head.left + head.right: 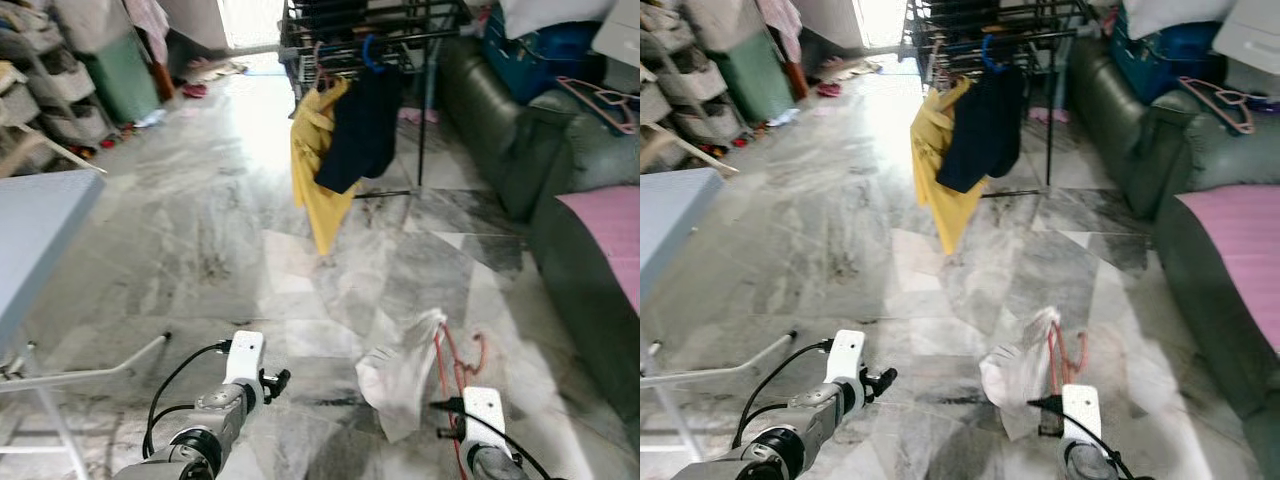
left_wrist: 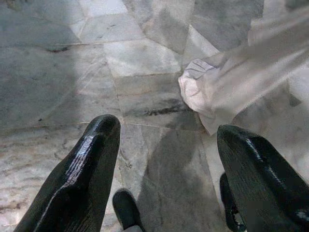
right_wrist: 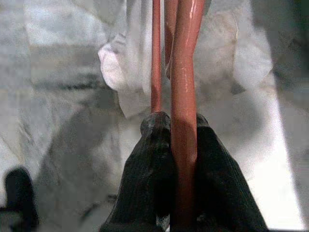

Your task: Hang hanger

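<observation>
Gripping a red hanger [image 3: 186,72], the right gripper [image 3: 174,140] has its jaws pinched tight on the hanger's bar, which runs straight up between the two black fingers [image 3: 149,169]. A white garment [image 1: 405,375] is draped on that hanger and hangs low over the marble floor [image 1: 200,230], at the robot's lower right in the head views. The hanger's hook [image 1: 478,352] pokes out beside the cloth.

Left gripper [image 2: 166,140] hovers over the floor with jaws spread wide, nothing between them; the white garment sits just past its far finger [image 2: 260,179], not touching.

Ahead stands a black drying rack [image 1: 370,25]. A yellow garment [image 1: 318,165] and a dark navy garment [image 1: 362,125] hang from it side by side, overlapping, the navy one on a blue hanger [image 1: 372,55].

Dark green sofa [image 1: 500,130] on the right, pink cover [image 1: 610,235] on its near seat, a pink hanger [image 1: 600,100] lying on its arm. Blue bin [image 1: 535,55] behind the sofa, contents unclear. Grey tabletop [image 1: 35,230] edge at the left. Shelving with baskets [image 1: 40,90] at far left, contents too blurred to tell.
</observation>
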Motion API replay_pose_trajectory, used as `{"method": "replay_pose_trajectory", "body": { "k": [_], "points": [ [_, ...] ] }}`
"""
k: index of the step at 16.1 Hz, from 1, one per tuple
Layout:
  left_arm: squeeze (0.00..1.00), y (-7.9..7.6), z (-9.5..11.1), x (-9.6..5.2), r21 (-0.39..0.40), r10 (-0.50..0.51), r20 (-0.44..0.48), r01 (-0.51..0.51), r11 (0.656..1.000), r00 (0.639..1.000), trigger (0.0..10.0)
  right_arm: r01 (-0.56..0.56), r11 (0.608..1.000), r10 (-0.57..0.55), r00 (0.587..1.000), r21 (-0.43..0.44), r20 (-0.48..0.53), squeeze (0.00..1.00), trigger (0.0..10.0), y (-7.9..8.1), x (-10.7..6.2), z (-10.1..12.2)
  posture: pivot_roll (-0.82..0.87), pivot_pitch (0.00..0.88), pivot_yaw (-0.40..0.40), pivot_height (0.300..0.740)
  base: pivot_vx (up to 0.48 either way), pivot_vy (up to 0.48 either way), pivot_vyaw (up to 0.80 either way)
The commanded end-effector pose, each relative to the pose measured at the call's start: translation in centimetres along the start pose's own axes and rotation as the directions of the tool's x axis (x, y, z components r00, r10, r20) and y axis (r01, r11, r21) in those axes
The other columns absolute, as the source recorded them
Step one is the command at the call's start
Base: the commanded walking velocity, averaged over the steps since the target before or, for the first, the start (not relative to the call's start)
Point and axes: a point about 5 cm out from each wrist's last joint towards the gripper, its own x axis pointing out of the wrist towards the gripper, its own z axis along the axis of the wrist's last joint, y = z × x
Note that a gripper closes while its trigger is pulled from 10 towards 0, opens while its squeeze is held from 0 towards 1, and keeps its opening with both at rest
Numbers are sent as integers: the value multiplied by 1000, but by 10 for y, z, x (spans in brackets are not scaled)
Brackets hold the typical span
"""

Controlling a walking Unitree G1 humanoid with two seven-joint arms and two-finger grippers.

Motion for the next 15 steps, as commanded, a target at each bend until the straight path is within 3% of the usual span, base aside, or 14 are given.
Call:
{"method": "replay_pose_trajectory", "body": {
  "k": [1,3,6,9,11,12,15],
  "points": [
    [0,6,3,-1,-15,37,20,-37,999,999,10000,-12,999,14,998,-38,54,0,10000,0,4,16,-280,0,31,740,0,0,0],
    [0,4,12,0,-30,40,76,-37,999,996,10000,-9,996,17,995,-85,96,0,10000,-3,6,27,-265,0,9,740,0,0,0],
    [0,-1,50,2,-4,-7,219,8,1000,976,10000,9,999,2,969,-46,246,0,10000,-9,8,62,-257,38,2,740,0,0,0],
    [0,6,72,-5,156,-75,354,20,988,932,10000,30,997,0,918,-69,398,0,10000,-6,5,90,-244,98,5,740,0,0,0],
    [0,13,75,-10,183,-103,392,32,983,914,10000,12,998,15,887,-54,462,0,10000,2,3,103,-244,85,-5,740,0,0,0],
    [0,16,75,-13,232,-133,407,38,972,904,10000,-5,996,46,865,-84,499,0,10000,8,0,108,-227,100,15,740,0,0,0],
    [0,19,67,-17,279,-143,425,21,960,894,10000,-49,981,148,811,-186,566,0,10000,23,-8,110,-231,157,41,740,0,0,0]
  ]
}}
